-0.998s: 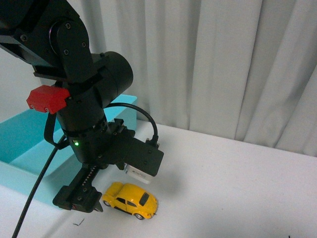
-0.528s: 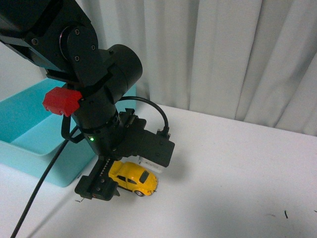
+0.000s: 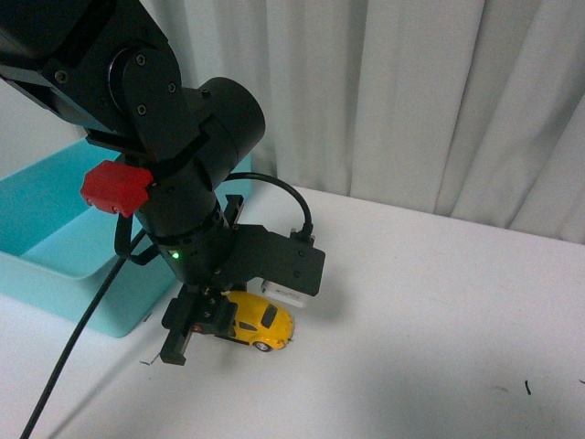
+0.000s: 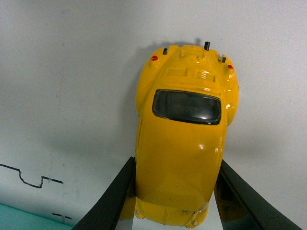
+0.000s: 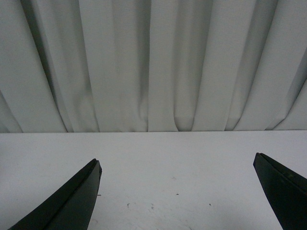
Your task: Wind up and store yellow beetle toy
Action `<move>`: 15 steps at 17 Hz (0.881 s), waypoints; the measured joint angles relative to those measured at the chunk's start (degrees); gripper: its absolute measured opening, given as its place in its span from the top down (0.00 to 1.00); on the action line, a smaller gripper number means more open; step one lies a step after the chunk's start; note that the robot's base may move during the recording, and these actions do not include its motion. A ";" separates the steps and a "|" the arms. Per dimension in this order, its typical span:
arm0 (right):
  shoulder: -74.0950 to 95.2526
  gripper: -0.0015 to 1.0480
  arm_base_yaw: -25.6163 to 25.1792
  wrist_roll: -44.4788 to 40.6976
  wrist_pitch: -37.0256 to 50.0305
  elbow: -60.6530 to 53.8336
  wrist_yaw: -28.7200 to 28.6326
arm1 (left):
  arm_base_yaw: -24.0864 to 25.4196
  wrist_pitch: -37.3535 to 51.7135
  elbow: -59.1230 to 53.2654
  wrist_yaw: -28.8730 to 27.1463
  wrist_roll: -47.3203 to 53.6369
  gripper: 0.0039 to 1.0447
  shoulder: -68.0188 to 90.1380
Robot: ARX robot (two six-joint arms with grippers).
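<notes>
The yellow beetle toy [image 3: 260, 322] stands on the white table, just right of the turquoise bin. My left gripper [image 3: 203, 322] is shut on it, with one black finger on each side of the car's body. In the left wrist view the toy [image 4: 184, 139] fills the middle, its dark window up, and both fingers [image 4: 112, 199] press against its sides. My right gripper [image 5: 177, 189] is open and empty over bare table, facing the curtain. The right arm does not show in the front view.
A turquoise bin [image 3: 64, 274] stands at the left, close beside the left arm; its corner [image 4: 29, 221] shows in the left wrist view. A white curtain [image 3: 411, 101] hangs behind the table. White tabletop [image 3: 439, 329] stretches to the right.
My left gripper came down over the toy and its fingers closed on the car's sides. The view also shifted, so the bin and the toy sit further back and right.
</notes>
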 joint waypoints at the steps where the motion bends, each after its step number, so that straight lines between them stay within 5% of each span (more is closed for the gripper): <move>1: 0.00 0.06 0.00 0.00 0.00 0.00 0.00 | -0.11 0.02 0.00 0.17 -0.28 0.62 -0.07; 9: 0.00 0.06 0.00 0.00 0.00 0.00 0.00 | -0.98 -6.45 4.79 12.98 -11.45 0.63 -11.93; 11: 0.00 0.06 0.00 0.00 0.00 0.00 0.00 | 2.49 -4.02 9.90 15.34 -16.35 0.63 -15.78; 15: 0.00 0.06 0.00 0.00 0.00 0.00 0.02 | 14.88 -4.94 18.80 10.36 -26.99 0.63 -14.58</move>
